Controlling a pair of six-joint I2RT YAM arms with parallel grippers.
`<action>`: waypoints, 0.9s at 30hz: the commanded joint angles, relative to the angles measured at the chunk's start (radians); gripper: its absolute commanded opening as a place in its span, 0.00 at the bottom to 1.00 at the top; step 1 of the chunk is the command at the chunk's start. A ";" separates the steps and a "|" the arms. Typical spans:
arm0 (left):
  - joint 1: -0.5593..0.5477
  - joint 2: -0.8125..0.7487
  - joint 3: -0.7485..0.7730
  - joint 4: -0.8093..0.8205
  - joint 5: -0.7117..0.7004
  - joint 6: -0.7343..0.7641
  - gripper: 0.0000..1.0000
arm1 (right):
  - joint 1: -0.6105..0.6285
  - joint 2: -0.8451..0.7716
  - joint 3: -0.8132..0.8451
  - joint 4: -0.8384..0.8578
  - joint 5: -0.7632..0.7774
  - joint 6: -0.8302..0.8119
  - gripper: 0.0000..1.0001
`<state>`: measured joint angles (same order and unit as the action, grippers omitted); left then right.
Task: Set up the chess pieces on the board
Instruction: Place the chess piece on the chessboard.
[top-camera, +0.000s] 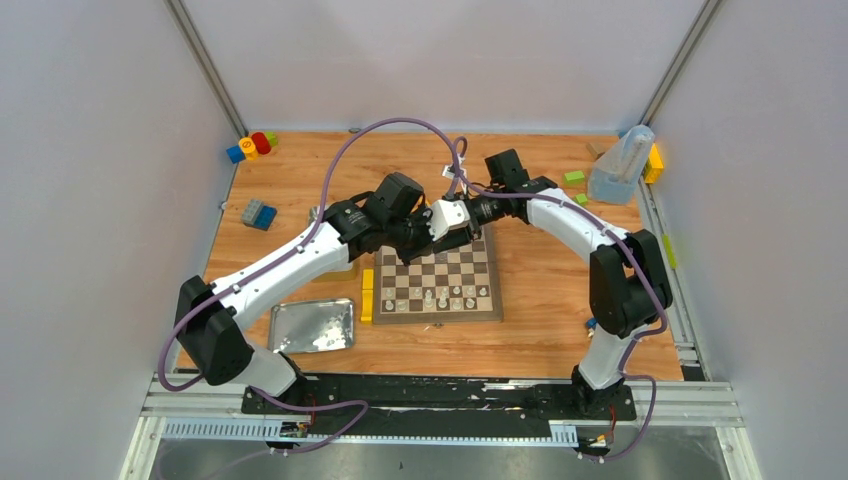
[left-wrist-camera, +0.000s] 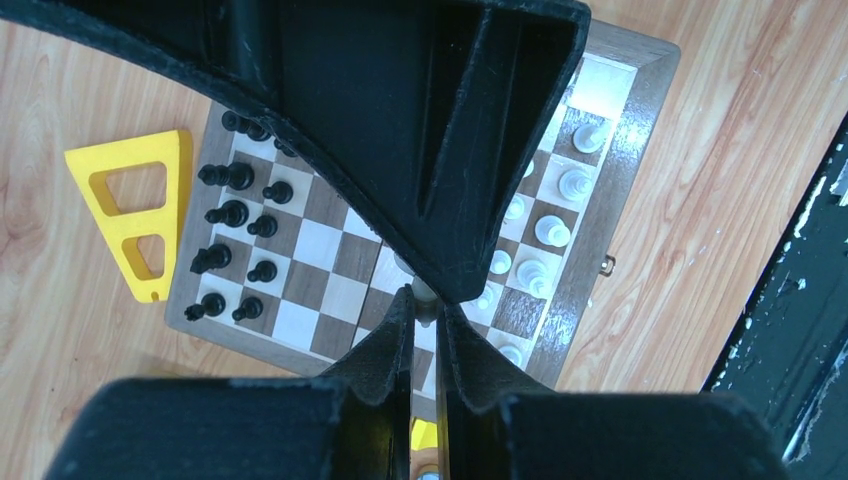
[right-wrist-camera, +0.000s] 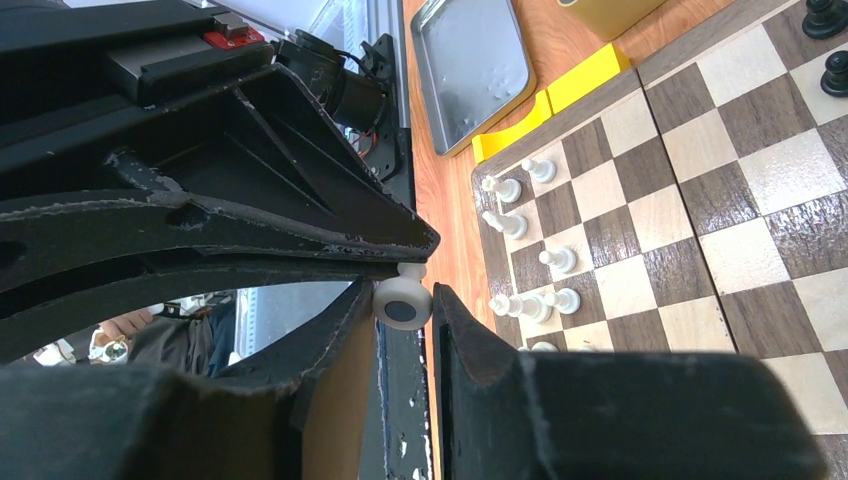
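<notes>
From the top camera, both arms reach in over the far edge of the board (top-camera: 440, 316). The left fingers (top-camera: 420, 236) and right fingers (top-camera: 444, 227) meet tip to tip there, and whatever is between them is hidden in this view. White chess pieces (top-camera: 446, 296) stand along the near ranks. A yellow block (top-camera: 367, 295) lies against the board's left edge, and a metal tray (top-camera: 312, 325) sits on the worktop to its near left.

On the left wrist camera, my left fingers are nearly shut, pinching one white piece (left-wrist-camera: 425, 292) at their very tips. The right fingers come onto the same spot from the opposite side. Below, black pieces (left-wrist-camera: 230, 215) line one end of the board and white ones the other, with the middle squares bare.

On the right wrist camera, that piece sits between the right fingers with its dark round base turned toward the lens. Its long axis therefore runs along those fingers, head toward the left tips. The right fingers stand narrowly apart, just beside the base on either flank, and I cannot tell whether they press it.

I judge this a handover from left to right. The white end has unfilled squares, so the right arm would need to turn the piece base down and set it there. The close neighbours are the risk, while the board's middle gives open room.
</notes>
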<state>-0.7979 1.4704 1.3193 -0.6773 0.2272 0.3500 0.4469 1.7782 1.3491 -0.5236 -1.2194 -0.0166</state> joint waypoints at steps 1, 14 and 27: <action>-0.007 0.001 0.040 0.014 0.014 0.015 0.10 | 0.010 0.005 0.049 0.002 0.004 -0.020 0.25; -0.006 -0.071 0.012 0.064 -0.016 0.006 0.80 | -0.047 -0.064 0.039 -0.023 -0.011 -0.049 0.05; 0.191 -0.031 0.180 0.129 0.442 -0.207 0.85 | -0.189 -0.199 -0.017 0.232 -0.213 0.285 0.03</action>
<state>-0.6491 1.4281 1.4311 -0.6308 0.4541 0.2569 0.2848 1.6485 1.3567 -0.4812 -1.3308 0.0853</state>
